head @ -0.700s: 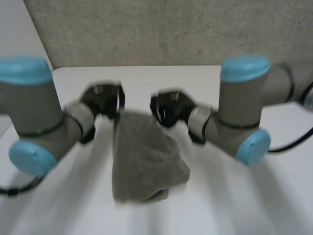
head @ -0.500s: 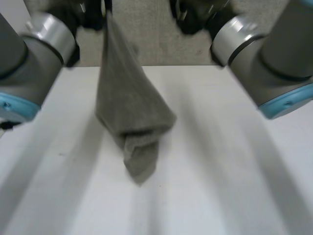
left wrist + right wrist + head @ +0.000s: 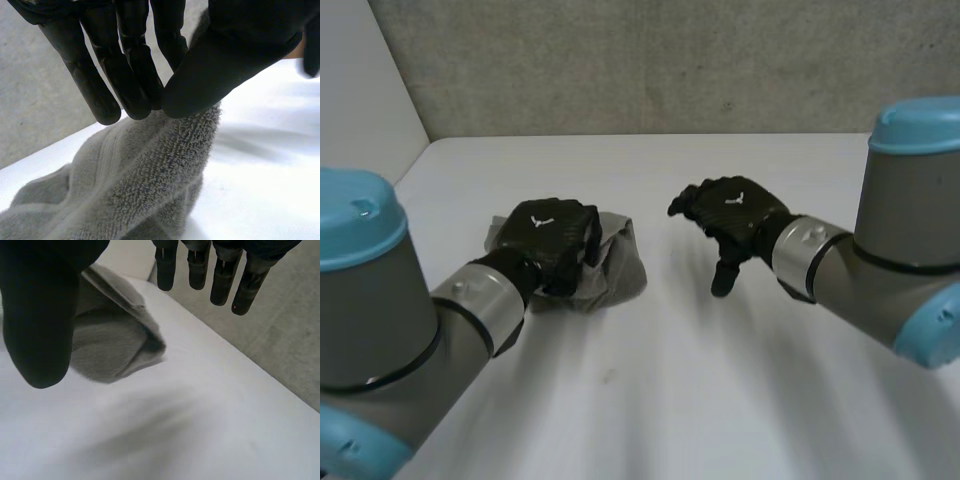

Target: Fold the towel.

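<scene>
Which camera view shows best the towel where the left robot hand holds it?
The left wrist view: the towel rises to the left robot hand, pinched between thumb and fingertips. In the head view that robot hand lies over the towel and hides the pinch. The right wrist view shows one bunched end.

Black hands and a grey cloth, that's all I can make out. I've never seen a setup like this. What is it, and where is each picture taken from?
It's a two-armed robot at a white table. One picture looks down from a camera between the arms; the other two come from cameras on each wrist, looking along that hand's palm. A crumpled grey towel lies on the table. The left hand rests on it and pinches a fold between thumb and fingers. The right hand hovers beside it, open, holding nothing.
</scene>
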### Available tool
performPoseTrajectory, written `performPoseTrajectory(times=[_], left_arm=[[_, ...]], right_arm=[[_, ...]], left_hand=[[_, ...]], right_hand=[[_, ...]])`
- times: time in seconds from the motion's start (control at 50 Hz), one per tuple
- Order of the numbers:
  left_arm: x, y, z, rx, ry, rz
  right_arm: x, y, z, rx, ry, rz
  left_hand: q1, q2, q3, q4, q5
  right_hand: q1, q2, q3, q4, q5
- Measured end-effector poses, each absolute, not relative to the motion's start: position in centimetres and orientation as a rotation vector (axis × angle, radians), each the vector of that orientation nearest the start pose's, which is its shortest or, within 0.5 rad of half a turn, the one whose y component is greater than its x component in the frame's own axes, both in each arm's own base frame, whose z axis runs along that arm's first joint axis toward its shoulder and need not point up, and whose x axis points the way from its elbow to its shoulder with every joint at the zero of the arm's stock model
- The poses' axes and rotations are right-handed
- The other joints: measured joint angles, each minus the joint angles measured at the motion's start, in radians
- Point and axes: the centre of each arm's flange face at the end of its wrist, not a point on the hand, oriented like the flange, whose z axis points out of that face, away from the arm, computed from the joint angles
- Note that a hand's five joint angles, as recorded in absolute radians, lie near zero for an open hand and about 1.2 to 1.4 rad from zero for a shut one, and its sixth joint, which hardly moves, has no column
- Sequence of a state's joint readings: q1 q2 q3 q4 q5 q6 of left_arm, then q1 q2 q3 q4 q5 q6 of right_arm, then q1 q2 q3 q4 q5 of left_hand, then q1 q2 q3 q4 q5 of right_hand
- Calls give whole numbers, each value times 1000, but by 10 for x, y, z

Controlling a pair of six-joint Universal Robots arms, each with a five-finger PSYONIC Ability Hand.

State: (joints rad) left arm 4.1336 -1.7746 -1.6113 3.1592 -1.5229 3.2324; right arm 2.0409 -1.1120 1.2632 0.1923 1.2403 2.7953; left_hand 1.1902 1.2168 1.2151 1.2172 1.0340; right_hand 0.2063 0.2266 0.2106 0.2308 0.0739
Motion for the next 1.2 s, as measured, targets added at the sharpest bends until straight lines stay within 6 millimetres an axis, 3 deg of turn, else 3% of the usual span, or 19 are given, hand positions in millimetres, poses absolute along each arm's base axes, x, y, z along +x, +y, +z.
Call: performPoseTrajectory(times=[0.16, 0.34, 0.4, 0.44, 0.46, 0.48, 0.54, 0.58, 0.6, 0.62, 0.66, 0.68, 0.7, 0.74, 0.8, 0.84, 0.96, 1.04, 1.2], left_arm=[[-284, -163, 283, 1003, 2450, -2306], [-275, -134, 321, 1004, 2319, -2499], [-274, -130, 326, 1012, 2296, -2523], [-275, -131, 328, 1022, 2274, -2526], [-275, -131, 328, 1022, 2274, -2526], [-275, -132, 328, 1028, 2261, -2523], [-276, -145, 325, 1028, 2206, -2492], [-277, -153, 324, 1016, 2183, -2478], [-276, -160, 324, 1003, 2167, -2468], [-276, -176, 323, 967, 2125, -2450], [-276, -190, 323, 935, 2092, -2439], [-276, -198, 324, 914, 2072, -2438], [-276, -198, 324, 914, 2072, -2438], [-279, -221, 326, 856, 2027, -2445], [-284, -235, 326, 811, 2018, -2456], [-286, -237, 325, 801, 2022, -2458], [-305, -225, 295, 837, 2184, -2410], [-316, -196, 253, 965, 2362, -2269], [-316, -151, 206, 1161, 2504, -2050]], right_arm=[[332, -285, 217, -912, 1955, -1428], [380, -264, 161, -834, 1894, -1078], [391, -256, 149, -835, 1895, -1024], [400, -253, 146, -832, 1894, -1018], [400, -253, 146, -832, 1894, -1018], [402, -254, 148, -829, 1893, -1034], [398, -279, 189, -786, 1869, -1262], [395, -285, 200, -775, 1861, -1321], [388, -295, 221, -757, 1843, -1428], [374, -309, 259, -729, 1793, -1620], [359, -316, 299, -706, 1724, -1808], [352, -317, 316, -699, 1688, -1883], [352, -317, 316, -699, 1688, -1883], [333, -309, 362, -697, 1570, -2079], [323, -293, 376, -748, 1526, -2124], [322, -288, 374, -769, 1532, -2113], [318, -261, 322, -980, 1718, -1891], [311, -243, 276, -1180, 1883, -1716], [292, -239, 236, -1342, 2043, -1571]], left_hand=[[0, 0, 0, 0, 1], [0, 0, 0, 0, 1], [0, 0, 0, 0, 1], [0, 0, 0, 0, 1], [0, 0, 0, 0, 1], [0, 0, 0, 0, 1], [0, 0, 1, 0, 1], [1, 0, 1, 0, 1], [1, 0, 1, 0, 1], [1, 0, 1, 0, 1], [1, 0, 1, 0, 1], [1, 0, 1, 0, 1], [1, 0, 1, 0, 1], [1, 0, 1, 0, 1], [1, 0, 1, 0, 1], [1, 0, 1, 0, 1], [6, 0, 1, 0, 4], [6, 0, 1, 0, 4], [6, 0, 1, 0, 4]], right_hand=[[0, 0, 0, 0, 0], [0, 1, 3, 1, 0], [165, 178, 185, 158, 151], [550, 600, 596, 566, 520], [550, 600, 596, 566, 520], [715, 821, 814, 807, 740], [749, 945, 952, 952, 865], [749, 945, 952, 954, 868], [749, 945, 952, 955, 869], [749, 945, 957, 957, 869], [749, 945, 966, 958, 870], [749, 945, 966, 958, 874], [749, 945, 966, 958, 874], [749, 945, 966, 958, 880], [749, 945, 970, 958, 881], [749, 945, 975, 958, 881], [749, 945, 976, 959, 884], [695, 849, 883, 865, 817], [436, 522, 523, 501, 489]])
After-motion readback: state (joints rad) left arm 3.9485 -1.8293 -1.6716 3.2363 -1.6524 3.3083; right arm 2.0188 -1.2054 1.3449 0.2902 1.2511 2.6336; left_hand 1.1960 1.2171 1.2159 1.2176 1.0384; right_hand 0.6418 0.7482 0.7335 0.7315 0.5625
